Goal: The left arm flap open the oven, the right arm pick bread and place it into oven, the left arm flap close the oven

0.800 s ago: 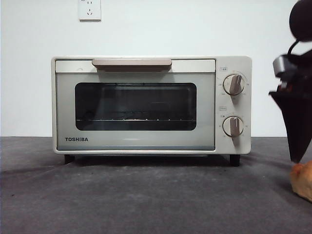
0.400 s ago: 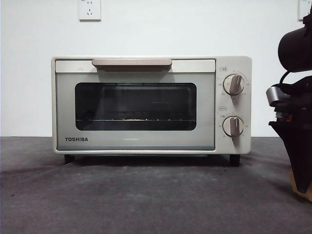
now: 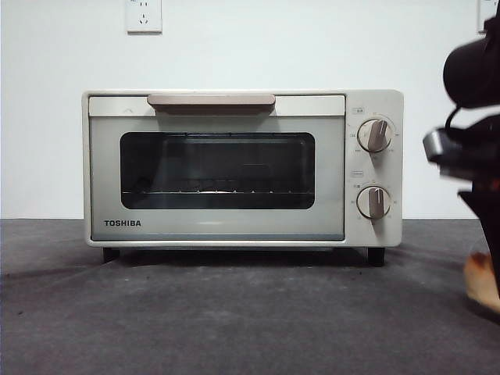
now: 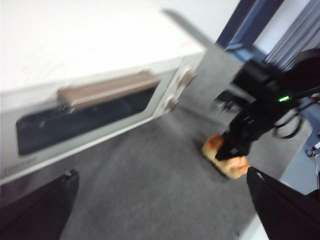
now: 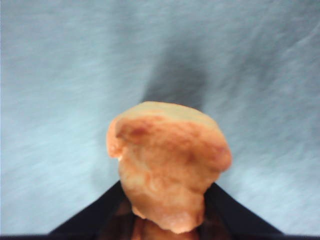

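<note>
Bread [image 3: 483,283] cut by front view's edge; right tool [image 4: 235,150] blurred

Looked like a lab test bench: bare white wall [image 3: 312,47], wall socket [image 3: 144,16], dark cloth-covered table [image 3: 234,320], robot arm [image 4: 270,100].

The oven [image 4: 95,75] stands on the grey worktop [image 4: 150,195] with its door shut, beige handle [image 4: 107,89] and two knobs [image 4: 180,90] showing. Near its knob end, the right end effector [image 4: 235,150] grips the bread [image 4: 225,157] near the worktop's edge. The left end effector [image 4: 165,205] has its jaws spread wide, holding nothing.
</note>
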Tool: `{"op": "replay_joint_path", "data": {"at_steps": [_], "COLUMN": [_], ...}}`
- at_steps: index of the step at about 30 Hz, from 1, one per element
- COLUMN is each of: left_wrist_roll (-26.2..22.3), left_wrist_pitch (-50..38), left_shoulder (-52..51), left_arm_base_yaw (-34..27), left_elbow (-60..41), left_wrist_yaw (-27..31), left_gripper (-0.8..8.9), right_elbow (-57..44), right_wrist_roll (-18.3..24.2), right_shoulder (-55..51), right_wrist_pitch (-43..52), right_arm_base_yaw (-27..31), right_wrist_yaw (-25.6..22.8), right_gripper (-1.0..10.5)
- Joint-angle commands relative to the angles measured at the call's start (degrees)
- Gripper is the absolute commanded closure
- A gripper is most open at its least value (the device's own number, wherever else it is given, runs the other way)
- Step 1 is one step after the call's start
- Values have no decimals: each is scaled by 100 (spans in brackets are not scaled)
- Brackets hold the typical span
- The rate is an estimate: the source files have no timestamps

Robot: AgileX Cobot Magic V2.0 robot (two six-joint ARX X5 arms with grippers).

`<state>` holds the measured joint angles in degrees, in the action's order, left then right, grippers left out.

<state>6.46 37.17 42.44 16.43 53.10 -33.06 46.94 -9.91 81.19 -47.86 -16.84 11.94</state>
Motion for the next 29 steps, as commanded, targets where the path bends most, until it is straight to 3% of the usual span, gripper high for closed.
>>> {"op": "replay_joint_path", "data": {"at_steps": [1,4,7,13,18,29], "left_wrist_roll": [-42,-42,-57,-424,-592,-1416], "left_wrist_pitch": [-26,-7,109,282,315,-26], "left_shoulder": [245,577,1001,1928,2686,3943], "left_arm_base_yaw": [28,61,140,291,431,748], "left_elbow": [151,306,586,1274,1882,2441], "left_wrist_yaw": [11,11,11,11,160,789], "left_gripper": [303,393,547,783,798,798], "right_elbow": [33,33,33,33,33,33], "right_wrist_roll": [-52,-57,-55,-153,-195,-470], "right_shoulder": [-389,-970,-1639,-2981,-3958,-5372], "right_wrist_pitch": [-94,-247,-330,-354,-361,-334], "right_arm_base_yaw": [-28,-28,-28,-28,-28,-28], "right_wrist_yaw": [297,505,522,730,1108,1220], "right_gripper": [813,813,813,813,813,813]}}
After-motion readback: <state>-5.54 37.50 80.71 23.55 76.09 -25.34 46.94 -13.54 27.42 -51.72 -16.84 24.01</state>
